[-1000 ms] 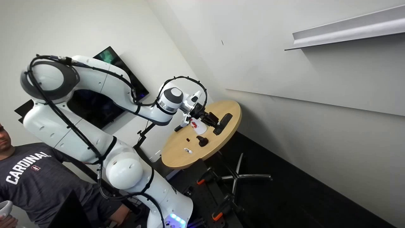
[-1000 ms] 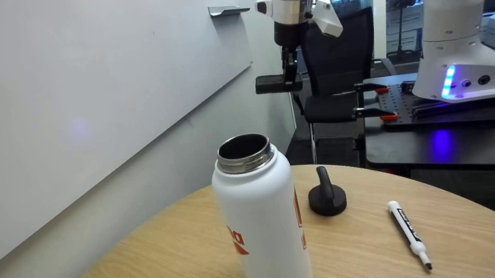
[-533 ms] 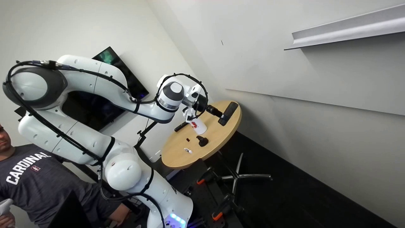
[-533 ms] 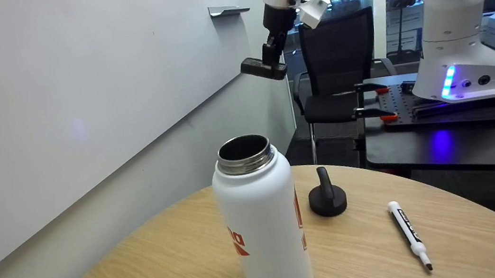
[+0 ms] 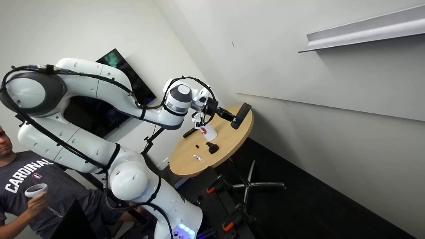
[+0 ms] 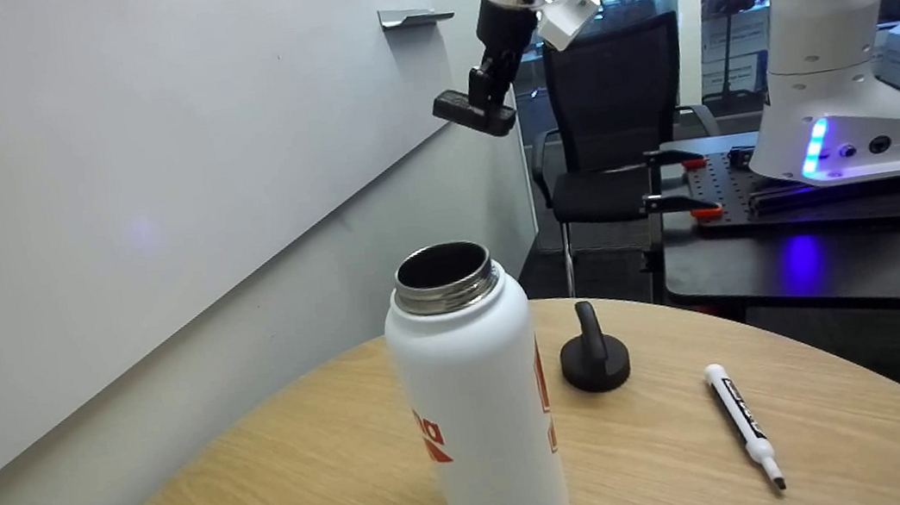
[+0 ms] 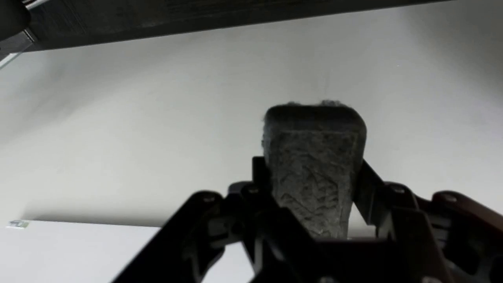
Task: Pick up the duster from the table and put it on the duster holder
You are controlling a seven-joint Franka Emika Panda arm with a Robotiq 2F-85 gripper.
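Gripper [image 7: 313, 181]: you pinch the duster [image 7: 314, 149], higher than the table [image 6: 288, 474]
Ledge [image 5: 365, 32]: duster's two o'clock, in an exterior view

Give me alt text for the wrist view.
The gripper is closed on the black duster, slightly right of centre. Behind are a pale wall, a white panel along the bottom and a dark band across the top.

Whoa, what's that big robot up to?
The robot arm is holding a black duster in its tool, up off the round table. It isn't yet on its long, pale holder ledge. On the table are an open white bottle, a black cap and a marker. A man nearby has what looks like a white controller, so he may be steering.
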